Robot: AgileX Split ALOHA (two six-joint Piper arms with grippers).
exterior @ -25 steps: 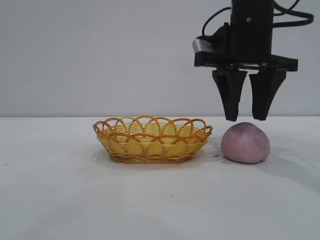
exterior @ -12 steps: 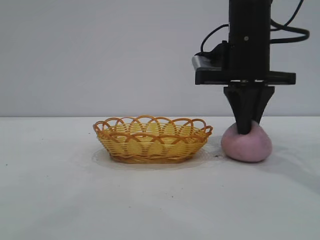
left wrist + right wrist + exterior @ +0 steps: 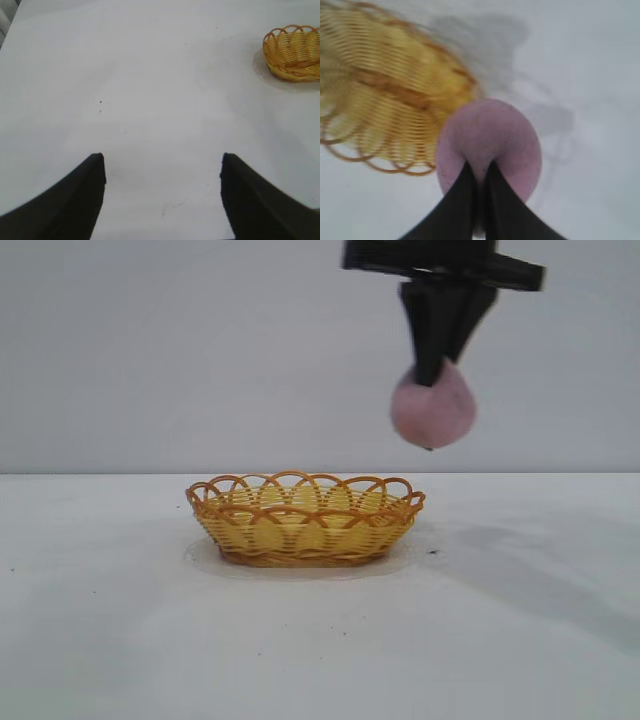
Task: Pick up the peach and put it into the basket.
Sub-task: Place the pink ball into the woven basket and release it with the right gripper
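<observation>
The pink-mauve peach [image 3: 433, 409] hangs in the air, pinched at its top by my right gripper [image 3: 432, 368], high above the table and just right of the basket's right end. The right wrist view shows the peach [image 3: 490, 137] between the nearly closed black fingers [image 3: 455, 205], with the basket [image 3: 385, 95] beside it below. The yellow wicker basket [image 3: 305, 519] with its orange-brown looped rim stands empty on the white table. My left gripper [image 3: 162, 167] is open and empty over bare table, far from the basket [image 3: 295, 52].
The white table [image 3: 320, 640] stretches flat all round the basket. A faint shadow lies on the table right of the basket where the peach stood.
My right gripper came down on the peach, shut on its top, and lifted it off the table up and slightly left toward the basket.
</observation>
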